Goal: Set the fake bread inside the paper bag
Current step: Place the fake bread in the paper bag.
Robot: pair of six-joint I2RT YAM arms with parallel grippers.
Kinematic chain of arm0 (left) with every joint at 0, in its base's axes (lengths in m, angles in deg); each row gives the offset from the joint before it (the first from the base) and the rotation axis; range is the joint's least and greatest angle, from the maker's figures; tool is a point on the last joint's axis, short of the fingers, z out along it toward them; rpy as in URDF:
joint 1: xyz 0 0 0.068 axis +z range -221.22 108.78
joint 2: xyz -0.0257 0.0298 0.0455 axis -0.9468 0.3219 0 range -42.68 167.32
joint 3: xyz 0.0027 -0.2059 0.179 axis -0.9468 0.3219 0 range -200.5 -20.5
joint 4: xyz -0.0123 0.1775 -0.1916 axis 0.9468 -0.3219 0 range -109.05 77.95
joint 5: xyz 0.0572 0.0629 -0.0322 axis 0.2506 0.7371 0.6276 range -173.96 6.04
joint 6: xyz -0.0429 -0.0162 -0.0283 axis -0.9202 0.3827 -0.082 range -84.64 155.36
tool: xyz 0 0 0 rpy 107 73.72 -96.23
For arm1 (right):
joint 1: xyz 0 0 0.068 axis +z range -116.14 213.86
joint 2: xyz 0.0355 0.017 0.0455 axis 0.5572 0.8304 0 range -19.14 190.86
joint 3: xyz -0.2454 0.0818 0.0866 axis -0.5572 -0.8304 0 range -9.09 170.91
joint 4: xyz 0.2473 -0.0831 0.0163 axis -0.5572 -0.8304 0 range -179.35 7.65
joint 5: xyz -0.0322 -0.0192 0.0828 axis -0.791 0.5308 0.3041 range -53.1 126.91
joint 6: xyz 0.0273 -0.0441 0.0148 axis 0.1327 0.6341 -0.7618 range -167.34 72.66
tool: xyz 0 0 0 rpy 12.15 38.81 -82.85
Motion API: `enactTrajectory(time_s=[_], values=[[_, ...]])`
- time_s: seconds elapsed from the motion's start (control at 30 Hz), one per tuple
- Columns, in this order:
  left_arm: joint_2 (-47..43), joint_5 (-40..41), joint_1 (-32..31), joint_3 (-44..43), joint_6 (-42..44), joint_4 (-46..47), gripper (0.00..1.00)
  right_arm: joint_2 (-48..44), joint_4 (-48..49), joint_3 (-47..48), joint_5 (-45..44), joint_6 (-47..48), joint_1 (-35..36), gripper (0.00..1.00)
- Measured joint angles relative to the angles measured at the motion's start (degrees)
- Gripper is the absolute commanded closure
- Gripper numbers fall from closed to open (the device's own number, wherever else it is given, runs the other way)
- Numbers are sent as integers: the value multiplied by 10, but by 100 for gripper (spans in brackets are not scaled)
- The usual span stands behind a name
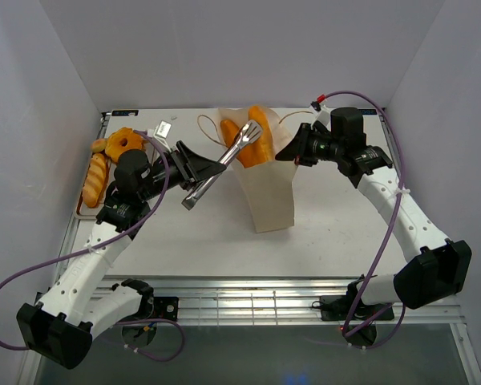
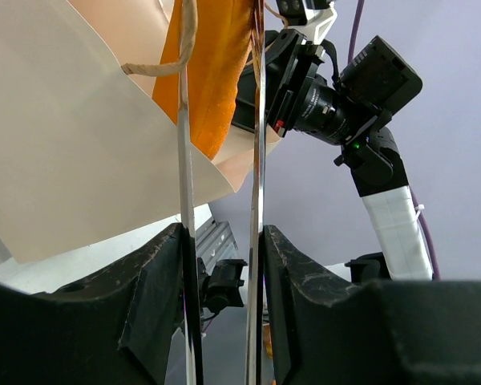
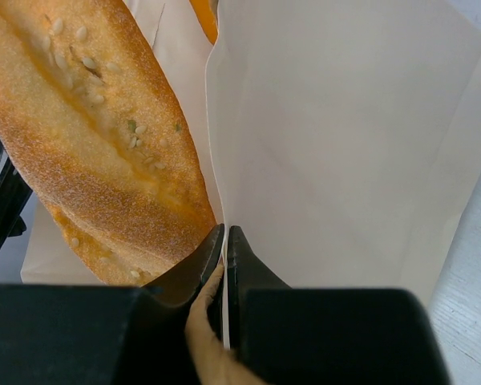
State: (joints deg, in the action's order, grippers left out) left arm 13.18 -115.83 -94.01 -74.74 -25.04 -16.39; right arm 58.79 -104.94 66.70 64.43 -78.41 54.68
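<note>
Left pincer (image 2: pixel 222 241) is clamping the tongs (image 1: pixel 224 164) at a loaf (image 1: pixel 260 148) poking from the bag (image 1: pixel 268 192); right pincer (image 3: pixel 224 241) is pinching shut on its rim. Risk: the tall loaf may be leaning outward on release, toppling out or tipping the bag.

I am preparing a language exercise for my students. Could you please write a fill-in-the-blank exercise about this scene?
1. The left pincer grips thin metal ____ whose tips reach toward an orange loaf.
2. The right pincer is shut on the rim of the paper ____.
3. The ring-shaped doughnut lies on the ____ side of the table.

Missing words: tongs; bag; left.
</note>
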Motion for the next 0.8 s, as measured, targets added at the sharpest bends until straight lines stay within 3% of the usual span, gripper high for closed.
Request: enactTrajectory(time_s=[0.63, 0.73, 0.77, 0.8], values=[[-2, 4, 0, -27, 15, -29, 44, 0, 4, -6, 0, 0, 0, 92], [-2, 4, 0, -27, 15, -32, 42, 0, 4, -6, 0, 0, 0, 92], [-2, 4, 0, -27, 15, -33, 34, 0, 4, -6, 0, 0, 0, 92], [-2, 4, 0, -27, 18, -34, 34, 0, 4, -6, 0, 0, 0, 92]])
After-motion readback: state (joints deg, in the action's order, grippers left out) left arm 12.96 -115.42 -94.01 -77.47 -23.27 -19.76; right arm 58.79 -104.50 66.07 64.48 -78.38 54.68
